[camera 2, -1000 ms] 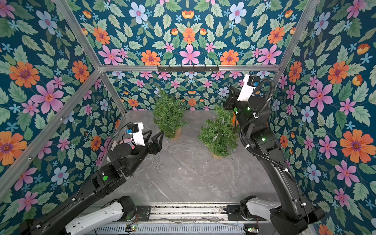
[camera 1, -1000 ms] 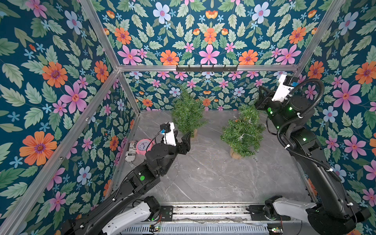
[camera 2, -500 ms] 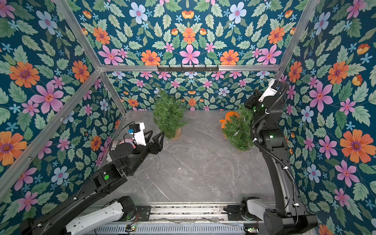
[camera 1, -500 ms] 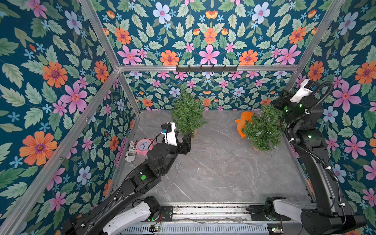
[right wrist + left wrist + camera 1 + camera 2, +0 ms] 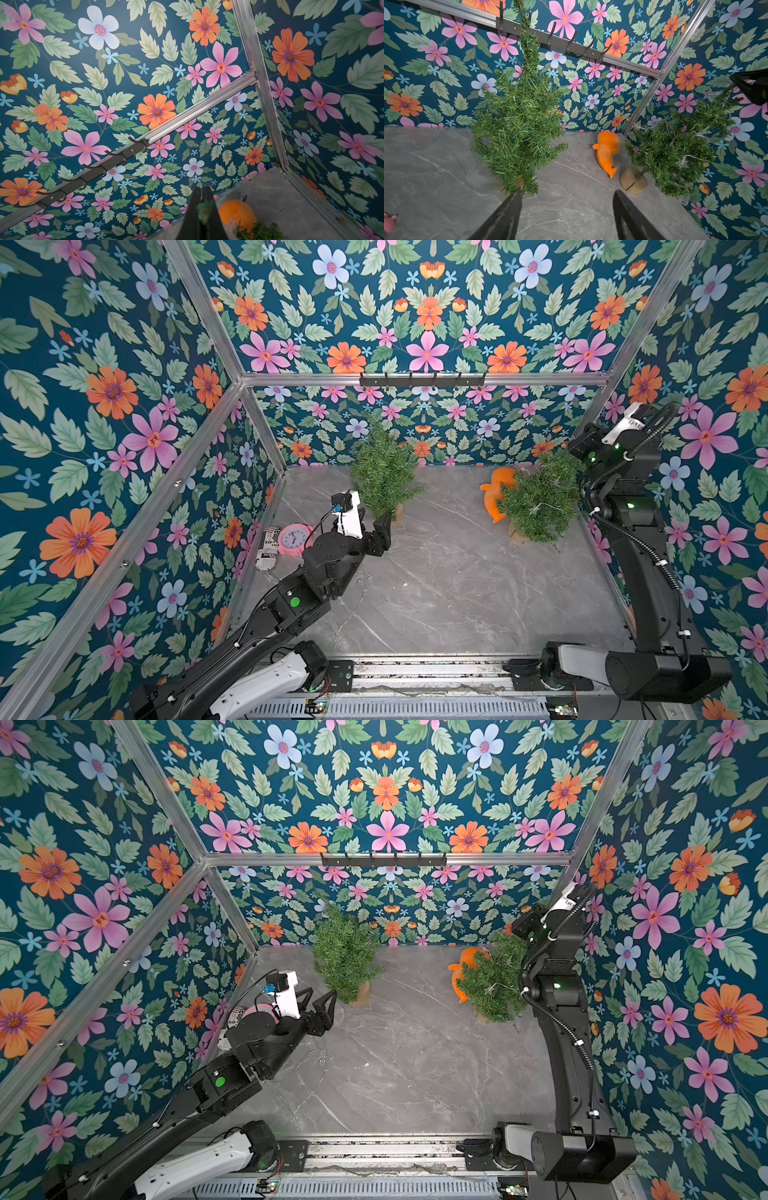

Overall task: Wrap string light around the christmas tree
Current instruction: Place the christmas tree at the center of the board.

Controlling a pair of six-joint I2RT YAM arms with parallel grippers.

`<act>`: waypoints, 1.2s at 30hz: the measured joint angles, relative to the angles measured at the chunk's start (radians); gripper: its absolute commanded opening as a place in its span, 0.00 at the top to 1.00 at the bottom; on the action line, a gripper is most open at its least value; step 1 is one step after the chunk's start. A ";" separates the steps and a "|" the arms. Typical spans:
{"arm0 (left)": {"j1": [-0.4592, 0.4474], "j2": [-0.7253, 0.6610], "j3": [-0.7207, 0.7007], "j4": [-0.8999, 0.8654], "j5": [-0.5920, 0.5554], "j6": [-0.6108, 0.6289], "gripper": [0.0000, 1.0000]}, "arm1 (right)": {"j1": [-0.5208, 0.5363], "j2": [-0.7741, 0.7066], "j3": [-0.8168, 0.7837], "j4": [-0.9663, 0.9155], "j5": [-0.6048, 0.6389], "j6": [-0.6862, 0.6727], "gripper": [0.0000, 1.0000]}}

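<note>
Two small green trees stand on the grey floor. The christmas tree [image 5: 540, 497] [image 5: 492, 986] [image 5: 675, 145] carrying the string light [image 5: 683, 163], a thin white wire with small stars, leans on its wooden base [image 5: 632, 180] near the right back corner. My right gripper [image 5: 202, 188] is shut on its top tip, a green sprig pinched between the jaws. A bare tree [image 5: 384, 472] [image 5: 345, 957] [image 5: 519, 124] stands at the back centre. My left gripper [image 5: 320, 997] [image 5: 567, 194] hangs open just in front of that tree's foot, holding nothing.
An orange soft toy [image 5: 494, 493] [image 5: 607, 151] lies beside the lit tree, on its left. A pink clock [image 5: 294, 538] and a printed can [image 5: 268, 549] sit by the left wall. A hook rail [image 5: 422, 379] runs along the back wall.
My right arm has swung to the right and carried the lit tree from mid-floor towards the right back corner, uncovering the orange toy. The left arm has barely moved.
</note>
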 measured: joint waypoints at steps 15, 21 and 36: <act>0.000 0.011 -0.009 -0.001 -0.015 0.014 0.27 | -0.001 0.029 0.035 0.042 -0.025 -0.060 0.45; 0.000 0.018 0.006 -0.002 -0.031 0.019 0.26 | -0.001 0.000 0.035 0.043 -0.013 -0.082 0.28; 0.000 0.101 0.125 -0.053 -0.062 0.052 0.23 | -0.028 -0.026 0.123 -0.027 0.033 -0.176 0.00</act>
